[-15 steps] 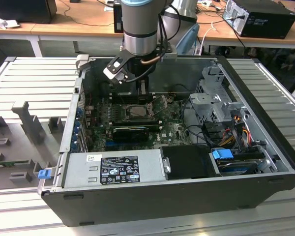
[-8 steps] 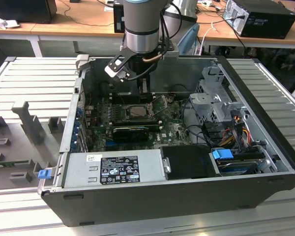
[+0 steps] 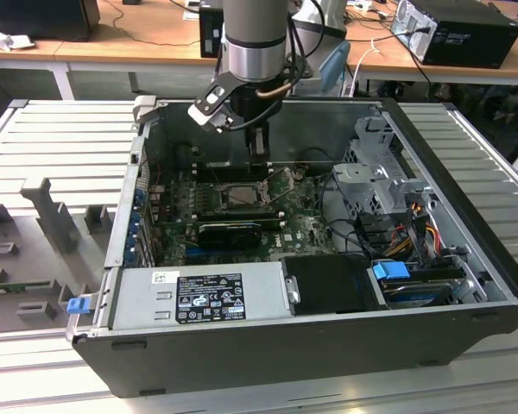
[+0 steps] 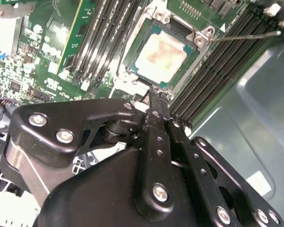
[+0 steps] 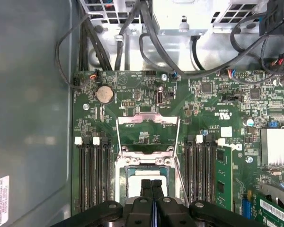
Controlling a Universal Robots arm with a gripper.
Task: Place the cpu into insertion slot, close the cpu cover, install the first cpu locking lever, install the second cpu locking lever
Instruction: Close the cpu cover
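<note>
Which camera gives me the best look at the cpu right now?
The second wrist view: the cpu shows its whole pale face, unobstructed. In the first wrist view the fingers hide part of the cpu; the exterior view shows the cpu from afar, below the arm.

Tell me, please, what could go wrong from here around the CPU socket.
The shut hand hangs close over the seated cpu; a downward slip could press or shift the chip. The cpu cover lies open and a thin locking lever sticks out unlatched; either could snag the hand or get bent.
</note>
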